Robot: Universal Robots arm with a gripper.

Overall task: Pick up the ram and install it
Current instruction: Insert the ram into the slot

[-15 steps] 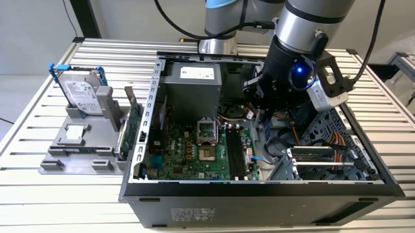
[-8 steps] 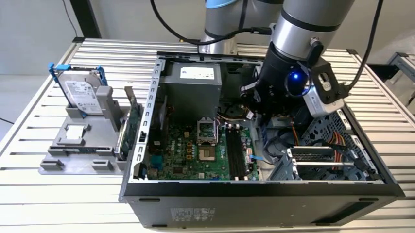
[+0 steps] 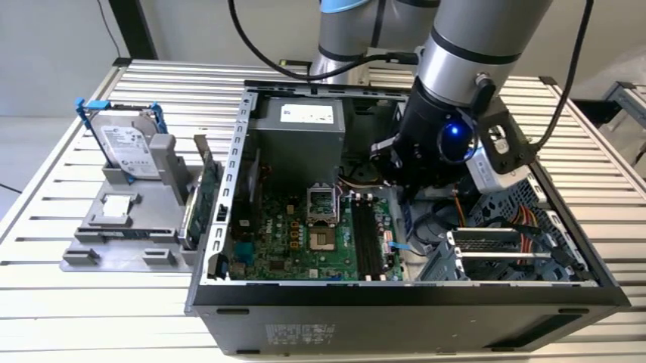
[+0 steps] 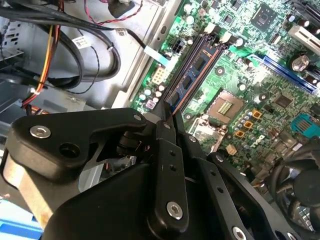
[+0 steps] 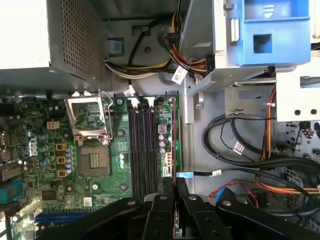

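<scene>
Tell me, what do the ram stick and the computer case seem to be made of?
The ram looks like circuit board: a dark bluish strip carrying small black chips, matte, held in the gripper's fingers. The computer case appears to be sheet metal: its thin grey walls look bare inside, and the outer side looks dark, probably painted.

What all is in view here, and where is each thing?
ram: one, dark bluish-green, in the gripper above the motherboard
motherboard: one, green, inside the case
memory slots: four, black, on the motherboard
case: one, black, open, on the table
hard drive: one, silver in blue frame, exterior view's left
expansion card: one, green, upright beside the case
table: one, slatted metal
arm: one, silver, reaching into the case
gripper: one, black, shut on the ram
</scene>
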